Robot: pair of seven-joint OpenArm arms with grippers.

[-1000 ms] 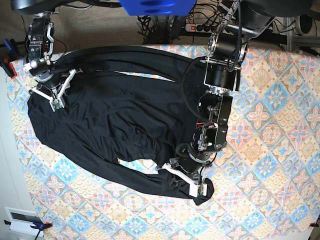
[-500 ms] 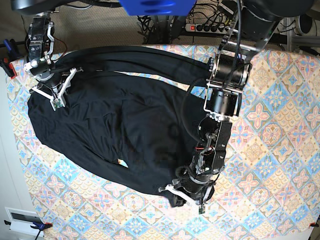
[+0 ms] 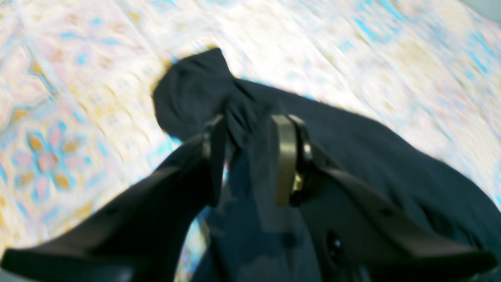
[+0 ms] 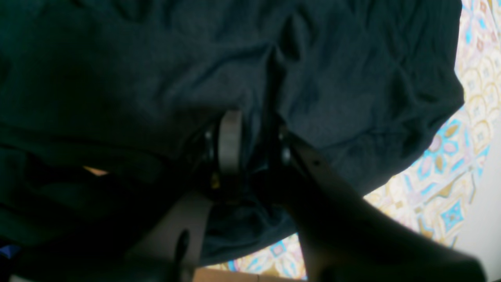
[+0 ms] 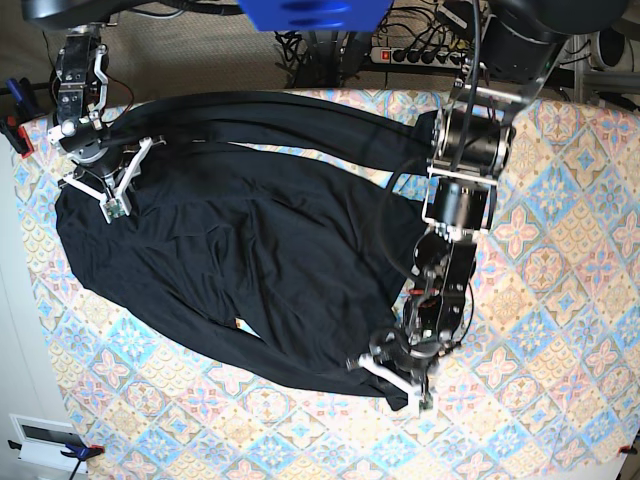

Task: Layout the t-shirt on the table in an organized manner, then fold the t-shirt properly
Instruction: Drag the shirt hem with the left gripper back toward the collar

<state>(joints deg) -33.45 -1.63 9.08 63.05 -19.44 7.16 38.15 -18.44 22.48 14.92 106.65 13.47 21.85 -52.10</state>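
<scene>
Black t-shirt [image 5: 240, 250] sprawls across the table's [image 5: 560, 300] left half, hem corner dragged nearer the front edge. My left pincer [image 3: 250, 156] is parting, cloth seemingly slipping free, though blur hides contact. Right pincer [image 4: 250, 150] stays slightly open above fabric. Layout still under way.

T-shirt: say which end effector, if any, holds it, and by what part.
The right end effector hovers over the t-shirt, not holding it. The left end effector straddles a bunched corner, jaws apart; whether it grips cannot be told.
</scene>
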